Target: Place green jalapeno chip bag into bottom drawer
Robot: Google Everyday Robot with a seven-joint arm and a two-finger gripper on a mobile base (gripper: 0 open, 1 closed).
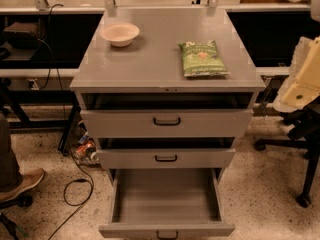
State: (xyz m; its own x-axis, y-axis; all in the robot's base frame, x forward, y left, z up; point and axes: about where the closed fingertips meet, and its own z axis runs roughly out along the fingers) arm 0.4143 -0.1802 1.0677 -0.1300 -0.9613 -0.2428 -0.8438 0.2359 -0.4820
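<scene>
The green jalapeno chip bag (pixel 202 58) lies flat on the grey cabinet top (pixel 150 59), on its right side near the front edge. The bottom drawer (pixel 166 196) is pulled far out, and its flat grey floor is bare. Its small dark handle (pixel 167 234) is at the lower edge of the view. My gripper is partly in view. Only a cream-coloured section of it shows at the right edge, to the right of the cabinet and apart from the bag.
A beige bowl (pixel 120 34) sits at the back left of the cabinet top. The top drawer (pixel 166 121) and middle drawer (pixel 166 158) stand slightly ajar. A dark wheeled chair base (pixel 300 134) is at the right. A person's shoe (pixel 22 183) and a cable (pixel 75 189) are on the floor at left.
</scene>
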